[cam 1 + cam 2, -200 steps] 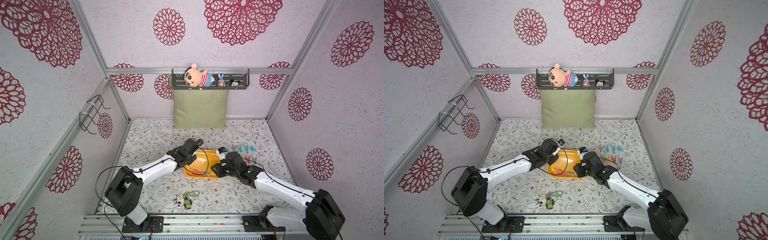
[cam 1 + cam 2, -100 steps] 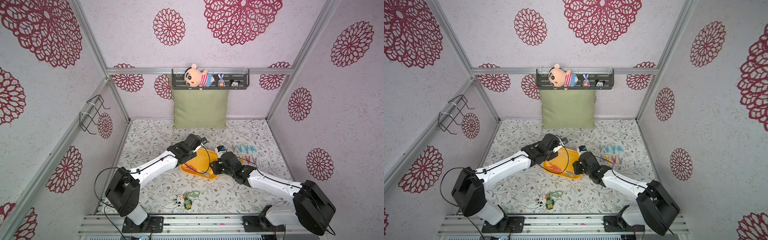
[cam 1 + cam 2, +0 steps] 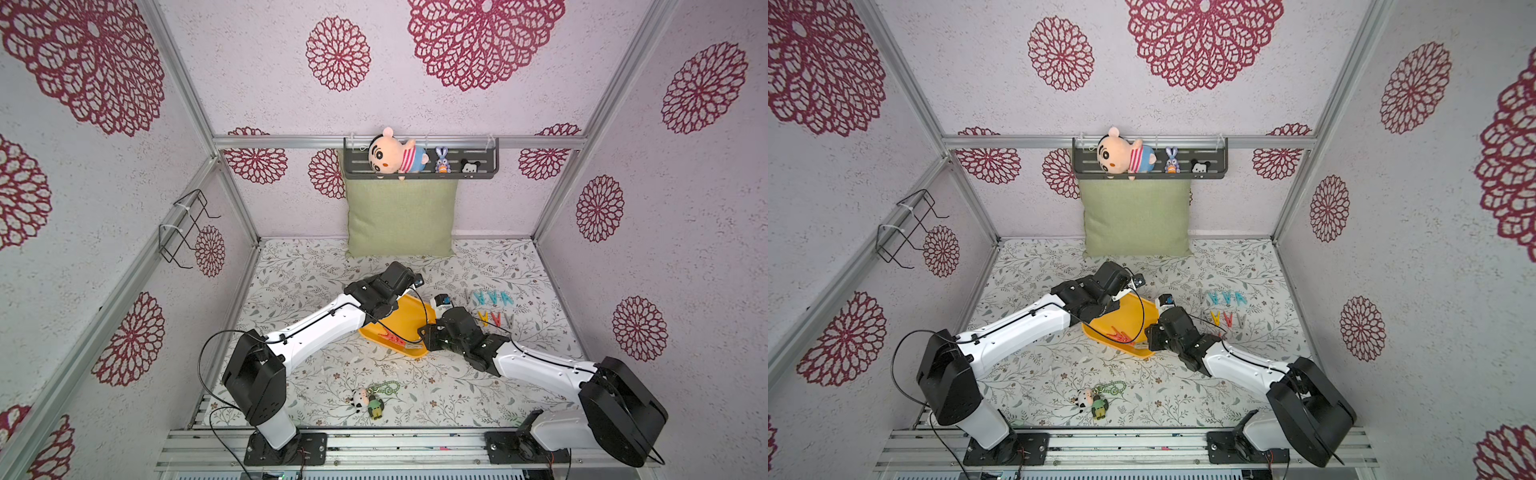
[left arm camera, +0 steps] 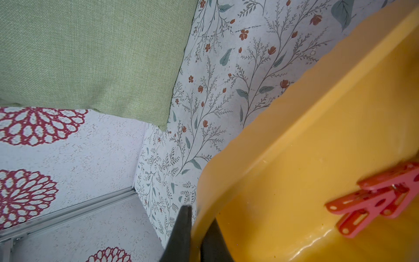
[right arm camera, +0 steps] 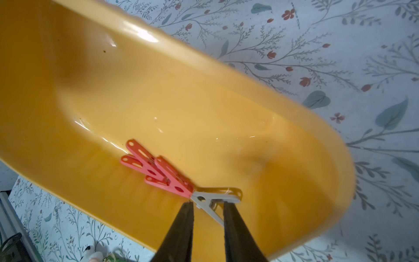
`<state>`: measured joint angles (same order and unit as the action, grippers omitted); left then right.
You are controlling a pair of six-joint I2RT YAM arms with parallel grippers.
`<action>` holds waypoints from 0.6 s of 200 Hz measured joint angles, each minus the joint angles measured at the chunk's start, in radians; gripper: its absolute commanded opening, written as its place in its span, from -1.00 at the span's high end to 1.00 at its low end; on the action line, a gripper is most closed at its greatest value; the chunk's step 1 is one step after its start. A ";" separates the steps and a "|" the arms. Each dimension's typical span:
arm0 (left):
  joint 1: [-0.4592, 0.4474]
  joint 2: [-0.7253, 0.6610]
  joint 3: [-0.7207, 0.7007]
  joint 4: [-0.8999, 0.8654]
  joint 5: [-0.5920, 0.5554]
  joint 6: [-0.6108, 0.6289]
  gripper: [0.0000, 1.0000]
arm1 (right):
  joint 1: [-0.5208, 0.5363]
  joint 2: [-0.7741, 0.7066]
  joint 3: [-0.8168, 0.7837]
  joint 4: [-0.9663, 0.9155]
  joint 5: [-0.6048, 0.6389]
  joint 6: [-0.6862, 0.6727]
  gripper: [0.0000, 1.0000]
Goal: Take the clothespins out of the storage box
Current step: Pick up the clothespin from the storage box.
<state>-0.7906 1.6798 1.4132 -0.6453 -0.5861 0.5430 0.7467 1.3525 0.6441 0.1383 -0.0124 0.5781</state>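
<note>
floral worktop [image 3: 316, 286], flower-papered walls [image 3: 249, 83].
my left claw [image 4: 199, 217] pinches the box [image 4: 294, 140] rim; my right claw [image 5: 207, 206] is part open around a grey pin [image 5: 217, 196] inside.

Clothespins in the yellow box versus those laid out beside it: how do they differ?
In the storage box the red clothespins overlap, touching a grey clothespin; the outside clothespins lie apart in two neat rows. Boxed ones are red and grey; outside clothespins add teal and yellow. All share the A shape.
</note>
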 measured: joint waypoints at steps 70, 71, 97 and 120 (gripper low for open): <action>0.000 -0.029 -0.187 0.159 0.009 -0.101 1.00 | 0.000 0.000 0.000 -0.014 -0.010 -0.002 0.40; 0.000 -0.030 -0.190 0.162 0.009 -0.102 1.00 | 0.000 0.000 0.000 -0.016 -0.010 -0.002 0.39; 0.000 -0.037 -0.271 0.267 0.020 -0.148 1.00 | 0.003 -0.002 0.005 -0.067 -0.006 -0.001 0.39; 0.000 -0.037 -0.311 0.336 0.020 -0.173 1.00 | 0.012 -0.015 0.022 -0.126 0.016 0.004 0.38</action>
<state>-0.7910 1.6432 1.1023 -0.3096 -0.5663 0.3702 0.7589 1.3373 0.6659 0.0124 0.0036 0.5819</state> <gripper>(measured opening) 0.103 0.308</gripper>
